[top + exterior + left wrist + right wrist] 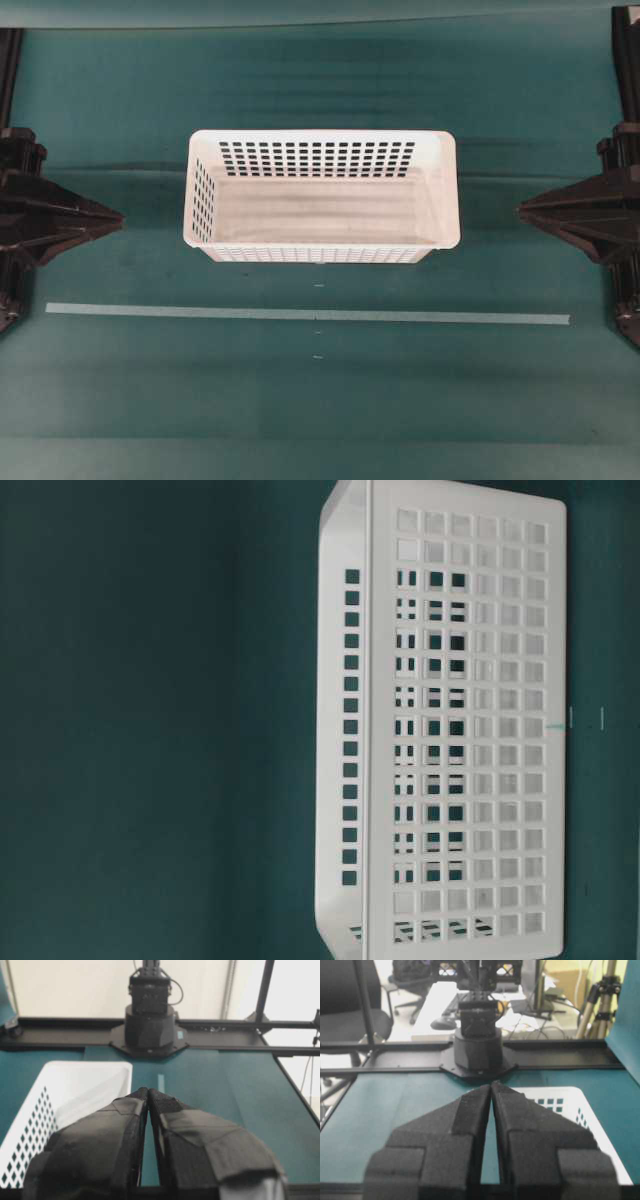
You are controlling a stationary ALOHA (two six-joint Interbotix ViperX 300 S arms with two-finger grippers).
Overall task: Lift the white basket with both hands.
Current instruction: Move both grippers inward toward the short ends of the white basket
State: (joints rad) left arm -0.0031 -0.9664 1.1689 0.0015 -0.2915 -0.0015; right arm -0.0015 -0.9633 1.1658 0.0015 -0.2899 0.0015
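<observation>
White grid-holed basket (322, 142) — teal table (120, 390)

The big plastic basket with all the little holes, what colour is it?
White. The large rectangular white plastic basket shows best in the overhead view, bright against the dark green table.

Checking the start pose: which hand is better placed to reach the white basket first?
Neither clearly. The left hand and right hand both sit slightly open, well apart from the white basket, one off each short end; the gaps look about equal.
</observation>
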